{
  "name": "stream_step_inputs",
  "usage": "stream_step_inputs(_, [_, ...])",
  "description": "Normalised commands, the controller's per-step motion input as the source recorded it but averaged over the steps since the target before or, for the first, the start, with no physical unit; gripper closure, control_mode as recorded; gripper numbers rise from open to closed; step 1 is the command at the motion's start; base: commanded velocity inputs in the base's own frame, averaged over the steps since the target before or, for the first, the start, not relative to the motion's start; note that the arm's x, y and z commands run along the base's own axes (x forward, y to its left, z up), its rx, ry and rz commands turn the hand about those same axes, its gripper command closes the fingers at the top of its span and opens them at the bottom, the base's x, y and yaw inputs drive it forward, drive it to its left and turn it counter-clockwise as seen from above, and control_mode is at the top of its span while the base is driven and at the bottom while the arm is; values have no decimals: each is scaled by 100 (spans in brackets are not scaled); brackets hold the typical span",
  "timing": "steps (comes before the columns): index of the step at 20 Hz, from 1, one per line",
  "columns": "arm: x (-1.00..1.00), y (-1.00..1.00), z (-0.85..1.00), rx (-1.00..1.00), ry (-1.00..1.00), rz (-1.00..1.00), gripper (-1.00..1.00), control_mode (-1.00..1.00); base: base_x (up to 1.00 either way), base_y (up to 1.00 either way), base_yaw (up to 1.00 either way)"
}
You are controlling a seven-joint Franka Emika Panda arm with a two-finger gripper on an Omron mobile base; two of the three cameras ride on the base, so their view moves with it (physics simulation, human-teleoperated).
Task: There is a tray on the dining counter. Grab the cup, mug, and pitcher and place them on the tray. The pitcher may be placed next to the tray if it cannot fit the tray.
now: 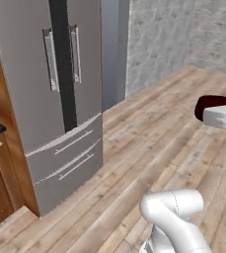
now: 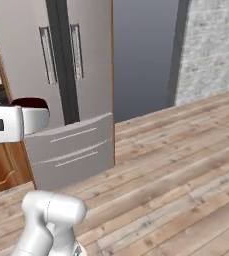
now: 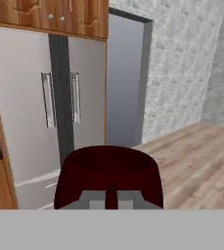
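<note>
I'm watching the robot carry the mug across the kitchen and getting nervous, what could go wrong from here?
1. The gripper is shut on the mug high above the wooden floor; if the grip slips, the mug would likely drop and roll away.
2. The fridge stands close ahead in both base views, so a wide swing or turn might knock the mug against its doors.
3. In the hand view the mug blocks much of the lower picture, which could make judging the set-down harder.

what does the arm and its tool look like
The arm is glossy white with rounded, tube-like links and a thin dark seam line at the joint. The hand is a boxy white block with a small dark rectangular mark. The tool has two small grey finger tips.
</note>
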Motion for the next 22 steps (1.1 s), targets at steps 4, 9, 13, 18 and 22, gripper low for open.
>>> stream_step_inputs(4, [0, 0, 0, 0, 0, 0, 100, 100, 15, 0, -82])
stream_step_inputs(9, [0, 0, 0, 0, 0, 0, 100, 100, 52, 0, -70])
stream_step_inputs(13, [0, 0, 0, 0, 0, 0, 100, 100, 50, 0, -68])
stream_step_inputs(18, [0, 0, 0, 0, 0, 0, 100, 100, 71, 1, -61])
stream_step_inputs(22, [0, 0, 0, 0, 0, 0, 100, 100, 95, 11, -52])
